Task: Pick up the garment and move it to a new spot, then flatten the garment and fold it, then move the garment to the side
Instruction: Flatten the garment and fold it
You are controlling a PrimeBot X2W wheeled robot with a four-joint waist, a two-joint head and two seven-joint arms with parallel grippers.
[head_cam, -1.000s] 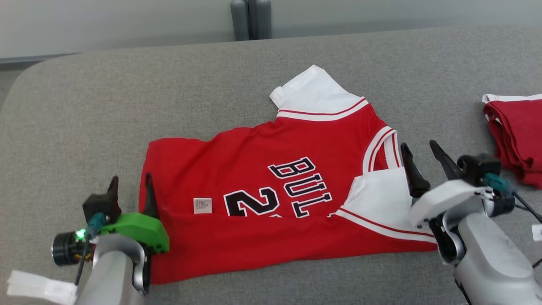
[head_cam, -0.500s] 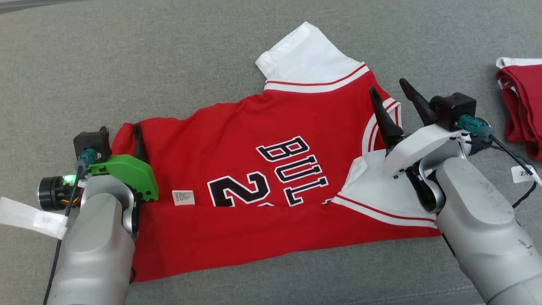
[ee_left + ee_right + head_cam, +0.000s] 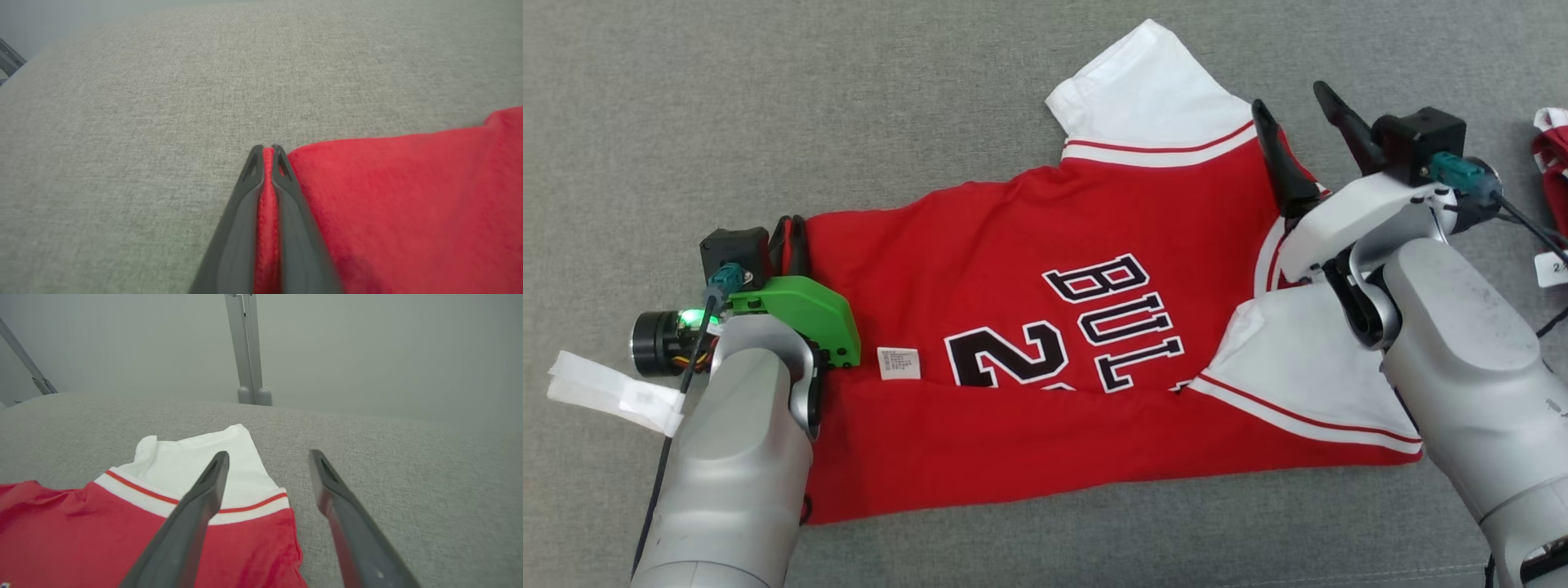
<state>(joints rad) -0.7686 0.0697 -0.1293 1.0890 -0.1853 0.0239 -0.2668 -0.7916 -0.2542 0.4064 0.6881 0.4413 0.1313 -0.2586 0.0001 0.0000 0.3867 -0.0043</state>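
Two dark tapered fingers of my left claw (image 3: 792, 238) are clenched on a pinch of the soft red jersey (image 3: 1013, 237) at its corner. It lies folded lengthwise on the nubbly grey woven counter (image 3: 768, 98). My right claw (image 3: 1289, 98) hangs spread above the white ribbed-trim sleeve (image 3: 1143, 90).

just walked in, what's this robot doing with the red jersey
The robot is folding a jersey on a grey cloth-covered table. Its left gripper is shut on the jersey's far left corner. Its right gripper is open, straddling the far right edge beside the white sleeve, gripping nothing. The near edge is already folded over.
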